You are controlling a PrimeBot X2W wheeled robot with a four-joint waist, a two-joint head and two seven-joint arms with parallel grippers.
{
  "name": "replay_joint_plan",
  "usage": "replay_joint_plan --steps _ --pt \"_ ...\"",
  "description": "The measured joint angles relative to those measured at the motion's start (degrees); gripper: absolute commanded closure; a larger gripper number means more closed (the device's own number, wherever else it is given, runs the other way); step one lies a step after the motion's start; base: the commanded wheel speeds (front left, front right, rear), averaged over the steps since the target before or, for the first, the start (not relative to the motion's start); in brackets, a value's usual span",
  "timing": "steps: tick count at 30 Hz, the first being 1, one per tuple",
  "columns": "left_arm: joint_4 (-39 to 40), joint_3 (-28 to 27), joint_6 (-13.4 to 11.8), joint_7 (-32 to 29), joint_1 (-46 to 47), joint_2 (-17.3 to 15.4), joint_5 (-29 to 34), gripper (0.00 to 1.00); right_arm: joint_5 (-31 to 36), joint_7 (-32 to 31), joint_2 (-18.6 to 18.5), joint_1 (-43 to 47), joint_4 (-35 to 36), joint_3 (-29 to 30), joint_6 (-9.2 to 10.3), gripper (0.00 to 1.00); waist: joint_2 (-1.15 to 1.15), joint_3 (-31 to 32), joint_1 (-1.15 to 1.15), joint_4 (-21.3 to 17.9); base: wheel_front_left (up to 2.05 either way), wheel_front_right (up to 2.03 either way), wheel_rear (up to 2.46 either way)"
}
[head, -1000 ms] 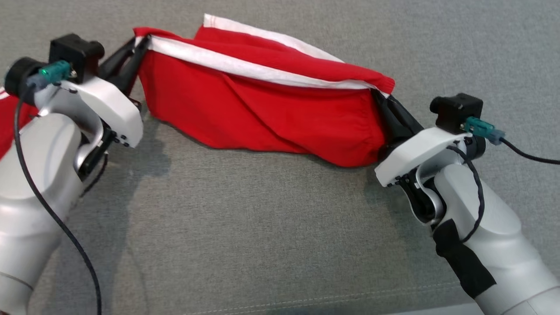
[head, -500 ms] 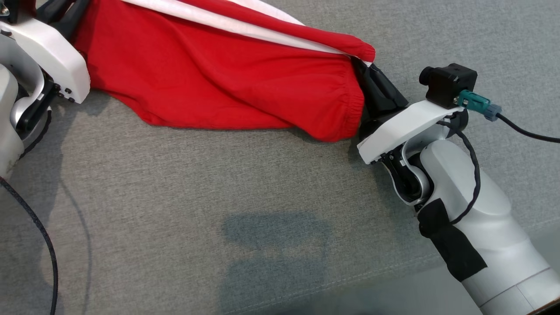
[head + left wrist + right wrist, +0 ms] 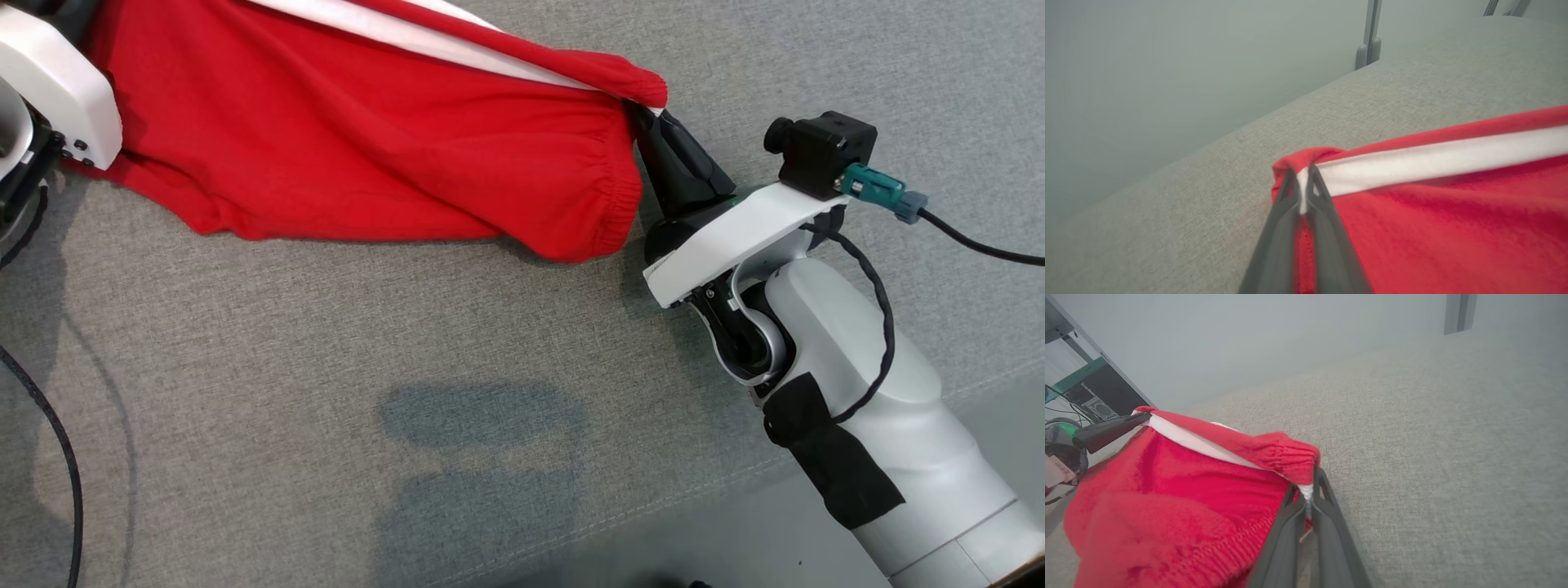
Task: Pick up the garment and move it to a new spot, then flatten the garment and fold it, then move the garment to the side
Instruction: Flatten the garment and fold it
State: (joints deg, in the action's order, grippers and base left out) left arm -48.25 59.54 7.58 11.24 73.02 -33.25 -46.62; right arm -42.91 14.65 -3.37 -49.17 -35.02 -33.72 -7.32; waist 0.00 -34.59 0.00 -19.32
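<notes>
The red garment (image 3: 367, 147) with a white stripe hangs stretched between my two grippers, its lower fold resting on the grey cloth surface. My right gripper (image 3: 647, 114) is shut on the garment's right corner by the ribbed cuff; the right wrist view shows its fingers (image 3: 1308, 486) pinching red and white cloth (image 3: 1167, 477). In the left wrist view my left gripper (image 3: 1303, 175) is shut on the other corner, where the white stripe (image 3: 1433, 159) ends. The left arm's white housing (image 3: 49, 82) sits at the head view's upper left. Its fingers (image 3: 1110, 430) appear across the garment in the right wrist view.
The grey upholstered surface (image 3: 408, 327) spreads under everything, with a seamed front edge (image 3: 735, 490) at the lower right. A black cable (image 3: 57, 441) trails at the left. A grey post (image 3: 1370, 36) stands beyond the far edge, and shelving with equipment (image 3: 1086, 396) is off to the side.
The whole head picture has shifted, so the camera has moved; garment and arms now sit higher and further left in it. Both grippers keep their hold on the stretched garment.
</notes>
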Motion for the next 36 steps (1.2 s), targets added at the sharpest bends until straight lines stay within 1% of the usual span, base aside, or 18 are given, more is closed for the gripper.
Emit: replay_joint_plan --steps 2,3,4,5,6,11,14,16,19,20,25,31,36 --pt "-0.62 0.69 0.0 0.43 0.35 0.14 -0.09 1.0 -0.25 0.0 0.02 -0.07 0.3 -0.15 0.0 1.0 0.0 0.12 0.0 -0.2 0.0 0.0 0.0" --pt "-1.2 0.97 0.0 0.66 0.34 0.59 -1.01 0.65 -0.64 0.0 0.0 -0.43 0.58 -0.09 0.0 1.0 0.0 0.11 0.0 -0.23 0.0 0.0 0.0" --pt "-1.74 1.07 0.0 0.86 0.34 0.99 -1.76 0.0 -0.75 0.0 0.0 -0.77 0.59 -0.1 0.0 0.55 0.0 0.08 0.0 -0.2 0.0 0.0 0.0" --pt "-2.18 1.32 0.0 0.97 0.34 1.33 -2.37 0.0 -0.99 0.0 0.0 -1.05 0.66 -0.09 0.0 0.09 0.0 0.09 0.0 -0.14 0.0 0.0 0.0" --pt "-2.46 1.7 0.0 0.99 0.33 1.54 -2.61 0.0 -0.99 0.0 0.0 -1.17 0.66 -0.14 0.01 0.0 0.0 0.18 0.0 -0.06 0.0 0.0 0.0" --pt "-4.0 1.66 0.0 2.68 0.18 2.31 -3.43 0.0 0.49 0.0 0.01 -1.13 -1.32 0.6 0.01 0.0 0.0 1.44 0.0 0.82 0.0 0.0 0.0" --pt "-4.97 -0.19 -0.01 3.02 -0.34 2.99 -3.66 0.0 2.6 0.0 -0.08 -0.91 -2.77 2.64 0.01 0.0 0.0 2.8 0.0 1.38 0.0 0.0 0.0" --pt "-4.36 -2.26 -0.41 3.18 -1.75 3.48 -3.53 0.0 4.0 0.0 -0.08 -0.3 -3.15 4.27 0.01 0.0 0.0 3.87 0.0 1.77 0.0 0.0 0.0" --pt "-1.97 -6.67 -2.25 3.18 -5.82 3.99 -2.54 0.0 5.5 0.0 -0.09 1.64 -3.61 5.97 0.01 0.0 0.0 5.75 0.0 2.43 0.0 0.0 0.0" --pt "-1.97 -6.67 -2.25 3.18 -5.82 3.99 -2.54 0.0 5.5 0.0 -0.09 1.64 -3.61 5.97 0.01 0.0 0.0 5.75 0.0 2.43 0.0 0.0 0.0" --pt "1.89 -13.83 -3.66 3.16 -14.88 6.06 0.63 0.0 8.8 0.0 -0.07 5.84 -4.79 8.91 0.01 0.0 0.0 9.43 0.0 3.58 0.0 0.0 0.0" --pt "3.97 -22.42 -4.11 3.18 -24.73 9.01 4.32 0.0 13.16 0.0 -0.02 10.29 -4.7 11.87 0.01 0.0 0.0 14.07 0.0 4.73 0.0 0.0 0.0" --pt "4.0 -28.28 -4.03 3.16 -30.95 11.52 6.62 0.0 16.99 0.0 -0.08 14.45 -3.33 15.1 0.01 0.0 0.0 17.41 0.0 5.24 0.0 0.0 0.0"
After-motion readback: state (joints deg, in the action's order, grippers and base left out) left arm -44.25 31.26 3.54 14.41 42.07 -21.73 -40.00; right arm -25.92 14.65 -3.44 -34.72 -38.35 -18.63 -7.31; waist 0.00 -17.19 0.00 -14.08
